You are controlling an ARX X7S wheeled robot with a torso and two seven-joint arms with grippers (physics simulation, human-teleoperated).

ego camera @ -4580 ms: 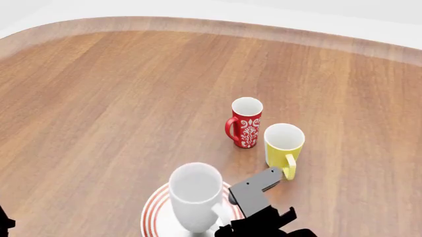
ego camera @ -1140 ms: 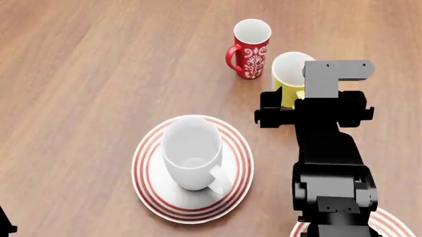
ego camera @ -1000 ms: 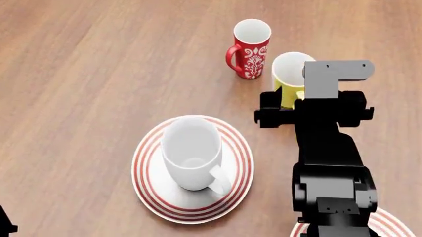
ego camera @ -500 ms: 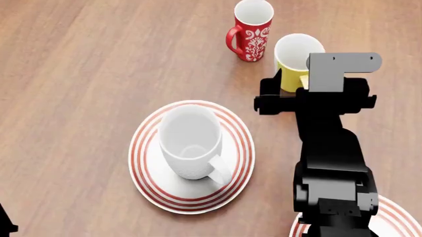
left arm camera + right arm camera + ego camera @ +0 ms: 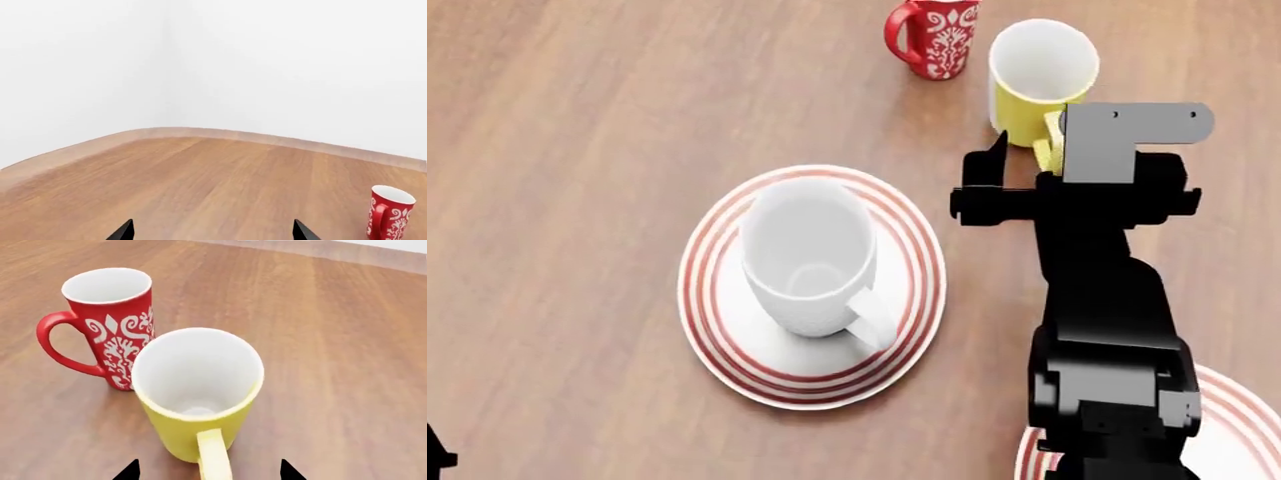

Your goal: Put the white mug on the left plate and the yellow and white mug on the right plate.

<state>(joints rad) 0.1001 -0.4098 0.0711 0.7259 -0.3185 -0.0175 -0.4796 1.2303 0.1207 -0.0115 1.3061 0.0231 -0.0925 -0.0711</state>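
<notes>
On the left plate (image 5: 721, 345), white mug (image 5: 807, 257) upright, empty, right tool (image 5: 208, 471) apart astride yellow and white mug (image 5: 197, 390) handle.

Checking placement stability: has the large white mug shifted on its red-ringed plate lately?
No. The large plain white mug sits at the same spot on the red-ringed white plate, handle facing the same way; both shifted in view together, so the camera moved.

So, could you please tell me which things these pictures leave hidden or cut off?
- Right round red-ringed white plate: in the head view, mostly covered by the black right arm and cut by the frame's corner.
- Yellow mug with white inside: its handle is partly behind the right tool in the head view and cut by the edge in the right wrist view.
- Red mug with white floral pattern: its rim is cut off in the head view.
- Left tool: only two fingertips show in the left wrist view.
</notes>
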